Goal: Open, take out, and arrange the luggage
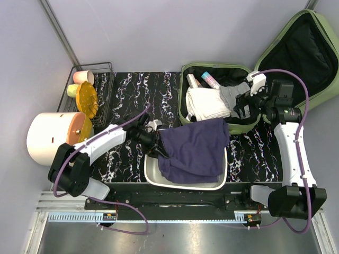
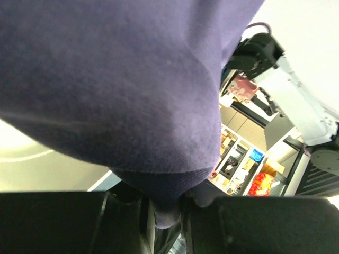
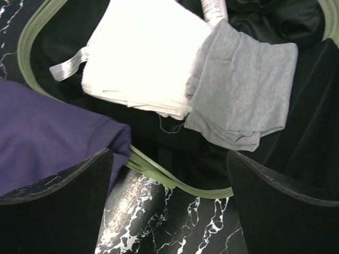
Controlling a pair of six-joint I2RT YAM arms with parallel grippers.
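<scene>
The olive-green luggage (image 1: pixel 185 114) lies open at the back right, its lid (image 1: pixel 302 53) thrown back against the wall. In its black lining lie a folded white cloth (image 1: pixel 204 103), a folded grey cloth (image 1: pixel 229 95) and small bottles (image 1: pixel 208 79). A purple garment (image 1: pixel 195 148) is draped over the white bin (image 1: pixel 185 183) and the luggage's near rim. My left gripper (image 1: pixel 157 148) is shut on the garment's left edge, and a fold (image 2: pixel 167 206) is pinched between the fingers. My right gripper (image 3: pixel 169 196) hangs open over the luggage, above the grey cloth (image 3: pixel 243 90) and touching nothing.
A wire dish rack (image 1: pixel 108 79) with cups and an orange plate stands at the back left. A white cylindrical container (image 1: pixel 53 137) sits beside it. The white bin occupies the near middle of the black marbled table (image 1: pixel 137 90). Walls close off the back and right.
</scene>
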